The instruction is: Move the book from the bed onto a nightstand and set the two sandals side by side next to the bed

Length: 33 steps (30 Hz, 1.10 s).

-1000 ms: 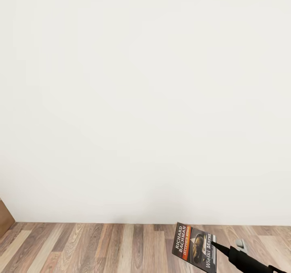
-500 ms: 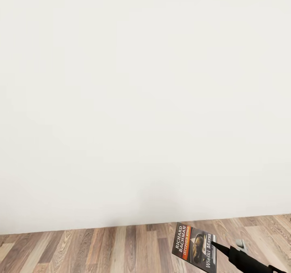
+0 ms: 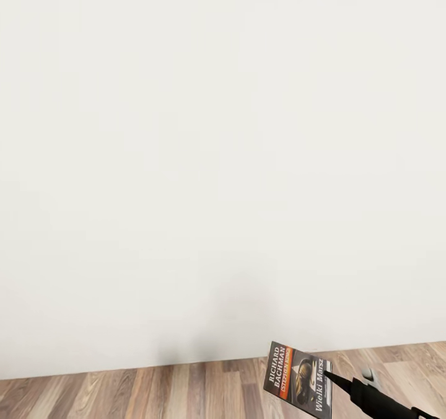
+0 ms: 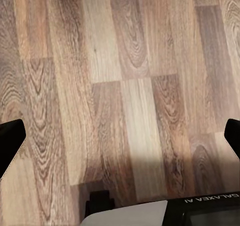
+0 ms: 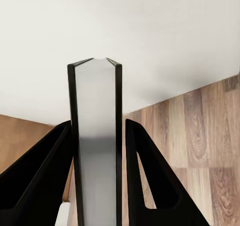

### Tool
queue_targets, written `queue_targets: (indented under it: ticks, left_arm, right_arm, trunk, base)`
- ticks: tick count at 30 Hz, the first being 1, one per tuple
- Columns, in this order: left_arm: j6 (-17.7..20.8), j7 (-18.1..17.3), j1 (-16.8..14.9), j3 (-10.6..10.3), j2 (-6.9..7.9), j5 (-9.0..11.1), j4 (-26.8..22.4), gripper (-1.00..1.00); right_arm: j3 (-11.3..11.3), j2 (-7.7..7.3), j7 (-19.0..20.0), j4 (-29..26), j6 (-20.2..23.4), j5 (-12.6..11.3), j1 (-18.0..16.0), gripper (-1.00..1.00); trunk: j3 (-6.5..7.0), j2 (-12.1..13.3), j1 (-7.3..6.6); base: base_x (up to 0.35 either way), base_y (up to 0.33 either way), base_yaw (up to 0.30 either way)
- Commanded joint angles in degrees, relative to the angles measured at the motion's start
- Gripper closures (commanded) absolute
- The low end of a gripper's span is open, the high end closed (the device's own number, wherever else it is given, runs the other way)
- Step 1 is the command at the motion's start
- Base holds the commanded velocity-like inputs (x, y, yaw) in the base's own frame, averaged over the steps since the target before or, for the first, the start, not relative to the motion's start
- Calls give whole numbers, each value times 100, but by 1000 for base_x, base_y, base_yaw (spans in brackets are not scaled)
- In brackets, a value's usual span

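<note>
- Plain white wall (image 3: 217, 146) takes up nearly the whole head view, from twelve o'clock down past the centre, bare and evenly lit.
- A soft grey shadow pools low on it, around six o'clock.
- Wood-plank floor (image 3: 155, 391) runs in a thin strip along the bottom edge, mixed light and mid-brown boards.
- The left wrist view looks down onto those grained planks (image 4: 120, 85).

book (image 3: 298, 378) lower corner cut off by frame edge, right hand (image 3: 327, 377) mostly cropped
</note>
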Motion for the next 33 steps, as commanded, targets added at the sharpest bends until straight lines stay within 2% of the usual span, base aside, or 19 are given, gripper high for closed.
queue_targets:
  ticks: [1,10,25,33]
  left_arm:
    - [-11,-25,-4,-45,1,61,1,-100]
    - [-11,-25,-4,-45,1,61,-2,-100]
    - [-11,-25,-4,-45,1,61,-2,-100]
    - [-11,-25,-4,-45,1,61,-4,-100]
  right_arm:
    - [-10,-1,26,18,47,-30,-10,100]
    - [-9,-1,26,18,47,-30,-10,100]
    - [-9,-1,26,18,47,-30,-11,100]
    - [-8,-1,26,18,47,-30,-10,100]
  trunk:
    - [-7,-4,4]
    - [-7,-4,4]
    - [-7,-4,4]
    - [-7,-4,4]
  base:
    - [333,0,0]
    - [293,0,-68]
    - [24,0,-253]
    - [240,0,-261]
